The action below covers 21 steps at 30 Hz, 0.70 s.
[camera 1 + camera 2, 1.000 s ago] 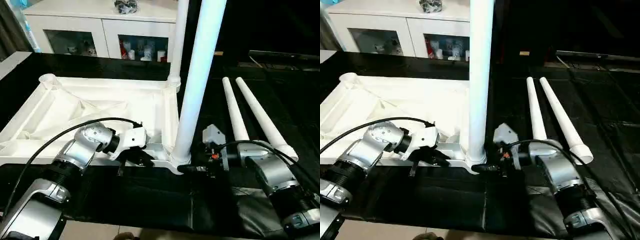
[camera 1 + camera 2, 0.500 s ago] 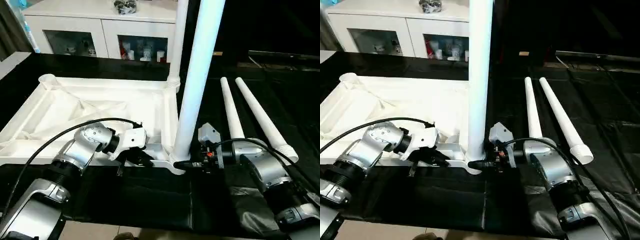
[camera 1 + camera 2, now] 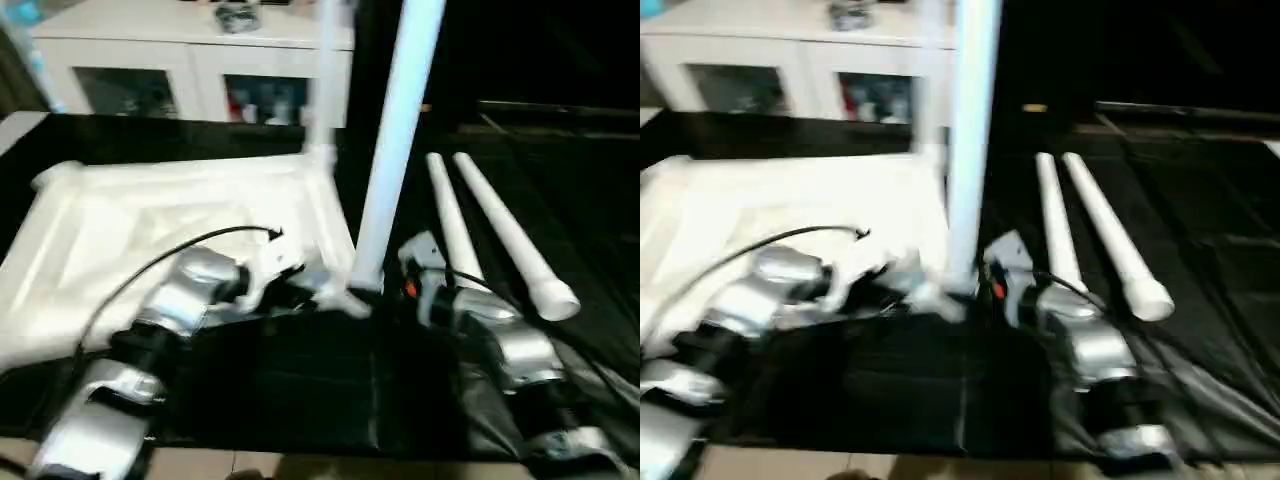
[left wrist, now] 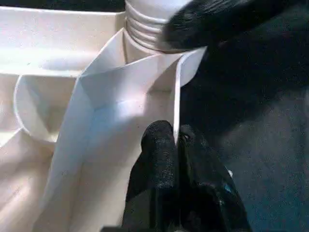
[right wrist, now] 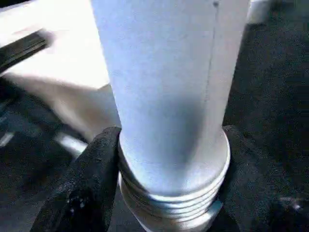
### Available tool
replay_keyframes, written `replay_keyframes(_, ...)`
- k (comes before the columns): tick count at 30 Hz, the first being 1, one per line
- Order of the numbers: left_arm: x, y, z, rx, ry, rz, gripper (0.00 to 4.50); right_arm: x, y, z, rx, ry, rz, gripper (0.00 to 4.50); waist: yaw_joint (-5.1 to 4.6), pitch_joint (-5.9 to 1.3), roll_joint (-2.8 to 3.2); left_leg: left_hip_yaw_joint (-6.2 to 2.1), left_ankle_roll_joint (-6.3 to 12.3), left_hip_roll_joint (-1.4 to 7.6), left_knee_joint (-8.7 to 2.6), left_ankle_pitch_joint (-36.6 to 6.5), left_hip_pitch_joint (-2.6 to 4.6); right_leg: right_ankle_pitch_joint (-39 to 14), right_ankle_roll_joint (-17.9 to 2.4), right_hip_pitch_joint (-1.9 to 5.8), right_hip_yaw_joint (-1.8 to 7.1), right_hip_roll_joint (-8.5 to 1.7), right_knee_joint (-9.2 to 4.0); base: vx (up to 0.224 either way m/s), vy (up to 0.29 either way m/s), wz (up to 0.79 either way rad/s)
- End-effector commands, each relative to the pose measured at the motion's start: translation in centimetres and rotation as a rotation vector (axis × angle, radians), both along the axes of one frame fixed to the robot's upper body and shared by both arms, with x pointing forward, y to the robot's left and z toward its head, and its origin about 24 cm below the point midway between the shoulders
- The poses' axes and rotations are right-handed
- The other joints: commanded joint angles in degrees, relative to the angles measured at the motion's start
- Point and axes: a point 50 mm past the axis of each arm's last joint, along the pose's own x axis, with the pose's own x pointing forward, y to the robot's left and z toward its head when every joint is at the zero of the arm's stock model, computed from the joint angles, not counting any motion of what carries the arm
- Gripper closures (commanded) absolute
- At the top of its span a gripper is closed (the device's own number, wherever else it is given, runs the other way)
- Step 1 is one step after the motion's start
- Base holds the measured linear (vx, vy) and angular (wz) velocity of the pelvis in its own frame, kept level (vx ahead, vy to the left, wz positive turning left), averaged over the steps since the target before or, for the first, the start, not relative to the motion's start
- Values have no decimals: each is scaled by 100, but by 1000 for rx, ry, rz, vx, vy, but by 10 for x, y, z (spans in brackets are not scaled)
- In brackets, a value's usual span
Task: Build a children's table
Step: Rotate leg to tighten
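Observation:
The children's table top (image 3: pixel 150 215) lies underside up on the black surface. One white leg (image 3: pixel 395 150) stands upright in its near right corner socket, and a second leg (image 3: pixel 325 80) stands in the far right corner. Two more legs (image 3: pixel 445 215) (image 3: pixel 510 240) lie loose to the right. My left gripper (image 4: pixel 175 135) is shut on the thin rim wall of the top, close to the near socket. On either side of the near leg's ribbed base (image 5: pixel 169 193), the black fingers (image 5: pixel 91 183) of my right gripper (image 5: pixel 170 140) press against it.
A white cabinet (image 3: pixel 150 60) with glass doors stands behind the black surface. A black cable (image 3: pixel 200 245) arcs over my left forearm. The surface's front edge runs just below my arms.
The camera has swung, shifting the whole picture. My right gripper has moved left to the near leg's base and closed around it. The left gripper has kept its hold on the rim.

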Motion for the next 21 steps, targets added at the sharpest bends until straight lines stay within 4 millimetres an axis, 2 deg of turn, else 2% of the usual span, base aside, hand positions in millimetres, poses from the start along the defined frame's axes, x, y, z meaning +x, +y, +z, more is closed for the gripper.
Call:
replay_keyframes(1, 4, -37, 21, -111, -62, 34, 450, 2, 53, 8, 65, 6, 77, 178, 12, -394, 41, -228, 77, 335, -393, -1126, 52, -1874, -857, 323, 366, -620, -563, 0, 0, 0)
replay_keyframes(2, 4, -41, 21, -118, -61, 64, 450, 5, 59, 11, 61, -2, 56, 178, -26, -404, 43, -227, 90, 342, -389, -1022, 39, -1688, -934, 320, 365, -610, -529, 0, 0, 0)
replay_keyframes(3, 5, -44, 22, -117, -63, 83, 450, 8, 62, 13, 58, -7, 42, 178, -40, -410, 17, -219, 128, 324, -376, -964, 34, -1596, -967, 328, 363, -605, -533, 0, 0, 0)
replay_keyframes(6, 5, -46, 22, -96, -81, 108, 450, 10, 67, 16, 24, -28, 50, 178, -48, -423, 26, -207, 250, 319, -364, -798, 19, -1335, -996, 341, 368, -590, -507, 0, 0, 0)
replay_keyframes(8, 5, -43, 22, -77, -98, 107, 450, 8, 67, 15, 14, -42, 79, 123, -48, -444, 44, -209, 368, 339, -356, -591, 8, -861, -1066, 340, 373, -576, -447, 0, 0, 0)
replay_keyframes(9, 5, -40, 21, -59, -119, 91, 450, 6, 65, 14, 10, -59, 89, 109, -44, -446, 21, -208, 417, 346, -354, -545, 12, -706, -1117, 340, 374, -579, -424, 0, 0, 0)
replay_keyframes(10, 5, -40, 21, -59, -119, 91, 450, 6, 65, 14, 10, -59, 89, 107, -43, -444, 30, -209, 433, 351, -355, -550, 12, -677, -1137, 338, 375, -585, -422, 0, 0, 0)
replay_keyframes(13, 2, -33, 20, -53, -116, 68, 450, 4, 57, 10, 15, -50, 80, 73, -53, -425, 28, -202, 436, 353, -363, -670, 15, -788, -1160, 345, 376, -600, -443, 0, 0, 0)
replay_keyframes(14, 1, -29, 19, -47, -114, 55, 450, 3, 51, 8, 13, -51, 86, 64, -57, -418, 11, -197, 419, 354, -366, -743, 16, -919, -1133, 346, 381, -607, -457, 0, 0, 0)
replay_keyframes(20, -3, -5, 15, -11, -119, -33, 450, -6, 19, 8, -3, -88, 143, 8, -25, -386, 37, -201, 355, 368, -392, -1035, 63, -1454, -925, 307, 387, -594, -526, 0, 0, 0)
replay_keyframes(21, -3, 0, 15, 2, -126, -60, 450, -9, 11, 8, -15, -95, 194, 8, -16, -383, 87, -207, 326, 367, -393, -1069, 59, -1503, -914, 305, 388, -598, -529, 0, 0, 0)
